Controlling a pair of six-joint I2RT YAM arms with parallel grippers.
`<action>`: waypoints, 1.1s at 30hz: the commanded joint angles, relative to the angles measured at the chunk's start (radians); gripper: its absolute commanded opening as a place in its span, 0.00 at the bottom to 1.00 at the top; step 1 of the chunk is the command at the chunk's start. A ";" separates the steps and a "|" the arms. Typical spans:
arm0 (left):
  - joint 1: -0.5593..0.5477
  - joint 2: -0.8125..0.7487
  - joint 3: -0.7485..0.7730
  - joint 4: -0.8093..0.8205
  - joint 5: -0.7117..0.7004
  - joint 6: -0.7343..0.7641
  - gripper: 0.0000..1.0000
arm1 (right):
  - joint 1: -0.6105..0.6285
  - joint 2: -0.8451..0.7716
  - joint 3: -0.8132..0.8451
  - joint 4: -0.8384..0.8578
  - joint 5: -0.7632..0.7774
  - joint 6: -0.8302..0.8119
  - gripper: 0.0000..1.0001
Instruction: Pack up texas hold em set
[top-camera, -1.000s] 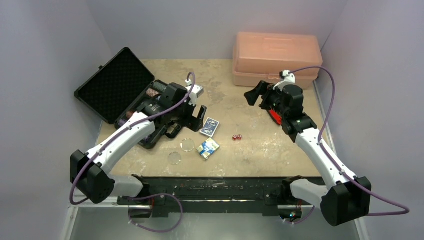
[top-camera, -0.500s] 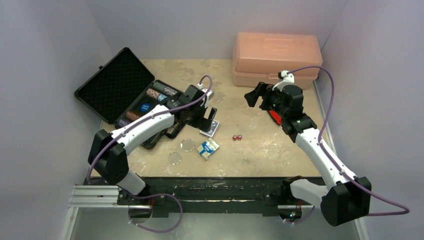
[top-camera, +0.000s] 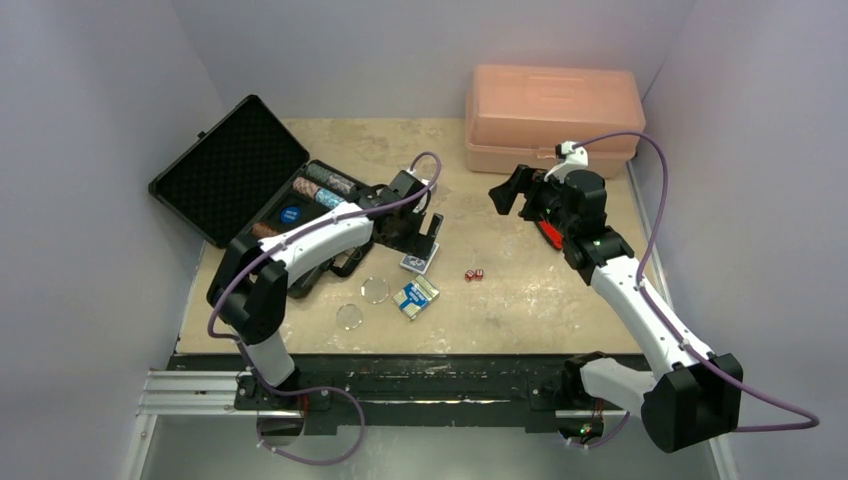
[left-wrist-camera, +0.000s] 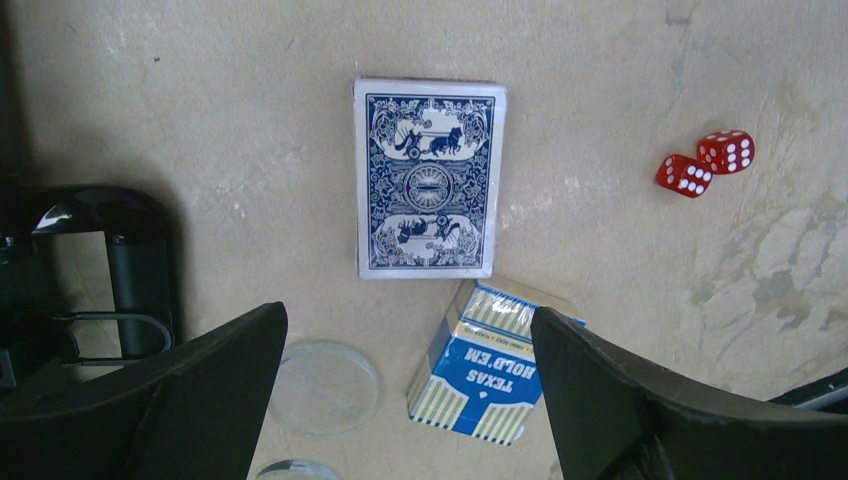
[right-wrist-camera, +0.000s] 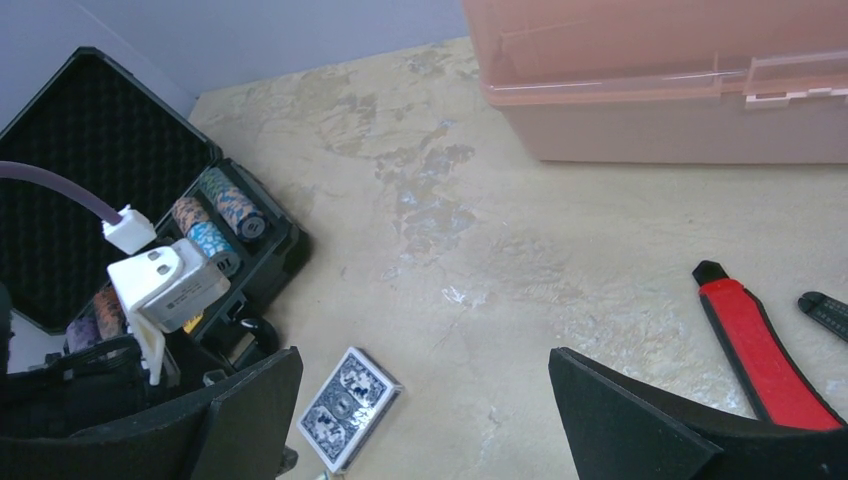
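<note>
Left gripper (left-wrist-camera: 405, 322): jaws spread wide, nothing between them. It hangs over the table (left-wrist-camera: 600, 60) with the blue-backed card deck (left-wrist-camera: 431, 178) lying flat at upper centre of the wrist view, ahead of the fingertips and not yet between them.

We read the step as picking up that deck.
- The deck's long axis already runs along the fingers, so the jaws span its narrow width. We need no wrist roll, only a move forward to centre on it.
- We should go down until the tips nearly meet the table, then close on the long edges, low. We can't tell if the cards are wrapped, so a high pinch may fan them.
- The Texas Hold'em box (left-wrist-camera: 480, 365) sits just below the deck's lower corner, and a clear disc (left-wrist-camera: 322, 388) lies lower left. We should keep the fingers off both.
- The red dice (left-wrist-camera: 705, 163), upper right, are well apart.

Right gripper (top-camera: 510, 190): jaws wide apart and empty, parked right of centre in the top view, near the pink toolbox (top-camera: 550, 115).

The black briefcase (top-camera: 240, 170) lies open at upper left, with chip rows (top-camera: 320, 185) seated in it.
</note>
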 joint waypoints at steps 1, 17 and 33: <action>-0.011 0.039 0.051 0.056 -0.036 -0.033 0.93 | 0.003 -0.021 0.011 -0.005 -0.007 -0.021 0.99; -0.032 0.153 0.056 0.130 -0.073 -0.004 1.00 | 0.003 -0.013 0.022 -0.009 -0.016 -0.027 0.99; -0.051 0.231 0.078 0.144 -0.083 0.053 0.92 | 0.004 -0.012 0.017 -0.001 -0.038 -0.029 0.99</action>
